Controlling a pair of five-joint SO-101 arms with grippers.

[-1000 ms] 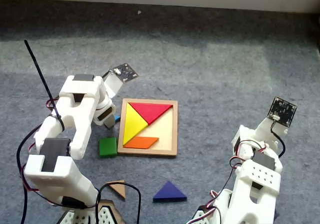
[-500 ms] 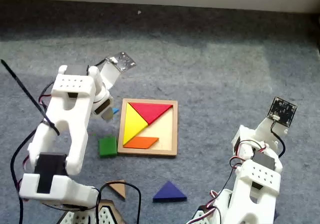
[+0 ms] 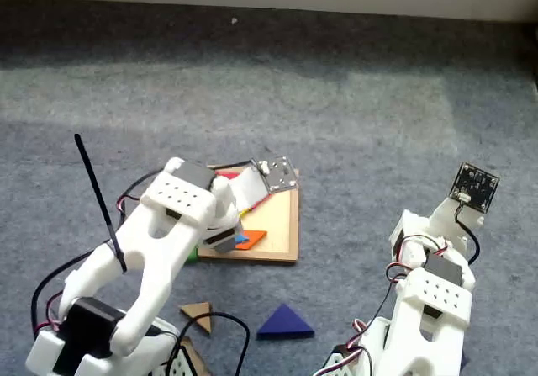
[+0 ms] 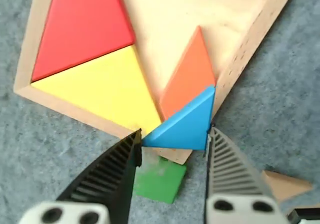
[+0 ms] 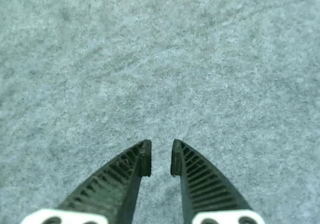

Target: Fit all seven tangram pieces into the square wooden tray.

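Note:
My left gripper (image 4: 173,134) is shut on a small light-blue triangle (image 4: 185,126), held just above the near-left corner of the square wooden tray (image 4: 250,43). In the tray lie a red triangle (image 4: 82,26), a yellow triangle (image 4: 107,91) and an orange parallelogram (image 4: 187,76). From above, the left arm covers much of the tray (image 3: 287,243), and the blue triangle (image 3: 241,240) shows beside the orange piece (image 3: 257,236). My right gripper (image 5: 160,159) hangs shut over bare carpet, holding nothing.
A green square (image 4: 159,180) lies on the carpet just outside the tray's corner. A tan triangle (image 3: 197,315) and a dark blue triangle (image 3: 284,323) lie nearer the arm bases. The right arm (image 3: 433,283) stands folded at the right. Grey carpet lies all round.
The left arm has swung from the tray's left side over its near-left corner, carrying the light-blue triangle. The right arm has not moved.

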